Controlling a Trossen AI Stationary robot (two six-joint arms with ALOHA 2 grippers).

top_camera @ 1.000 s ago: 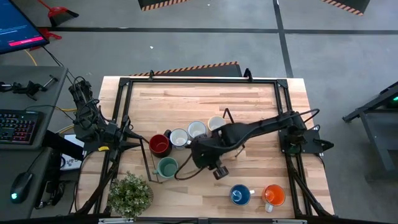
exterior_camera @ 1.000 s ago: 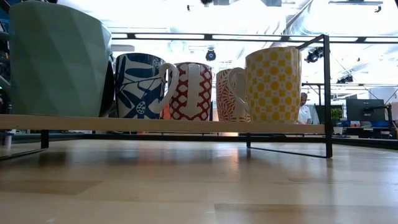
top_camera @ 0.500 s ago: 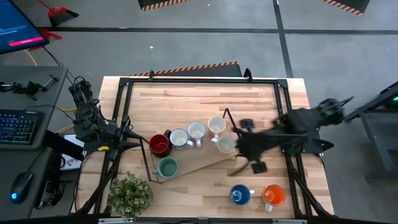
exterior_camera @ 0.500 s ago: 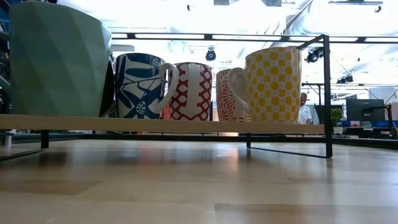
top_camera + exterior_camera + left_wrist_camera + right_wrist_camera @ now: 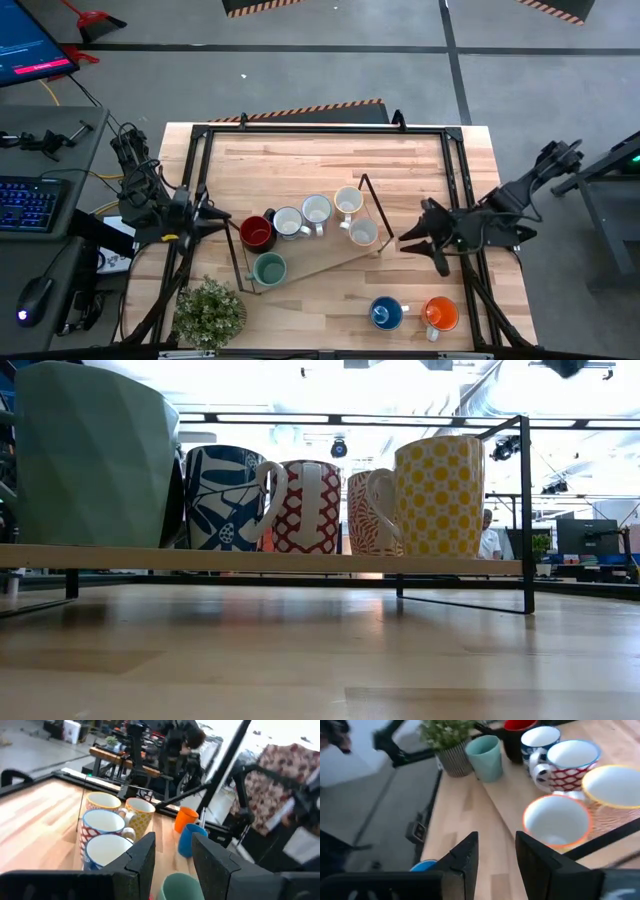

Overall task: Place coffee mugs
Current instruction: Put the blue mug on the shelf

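Note:
Six mugs stand bottom-down on a low wooden shelf (image 5: 320,268): dark red (image 5: 256,232), blue-patterned (image 5: 288,222), red-patterned (image 5: 317,210), yellow (image 5: 348,200), orange-patterned (image 5: 363,232) and teal (image 5: 269,268). A blue mug (image 5: 383,313) and an orange mug (image 5: 438,313) stand on the table near its near edge. My right gripper (image 5: 412,238) hovers open, right of the shelf; the orange-patterned mug (image 5: 557,822) lies ahead of its fingers. My left gripper (image 5: 207,215) waits open at the table's left side, beside the dark red mug.
A potted green plant (image 5: 210,312) stands at the near left corner. A black metal frame (image 5: 320,130) runs around the table, and the shelf's black bracket (image 5: 372,212) rises beside the yellow mug. Bare wood lies at the far side and between shelf and right arm.
My right arm has drawn back quickly from over the shelf toward the table's right edge, uncovering the orange-patterned mug, which stands on the shelf. The mugs have kept their places.

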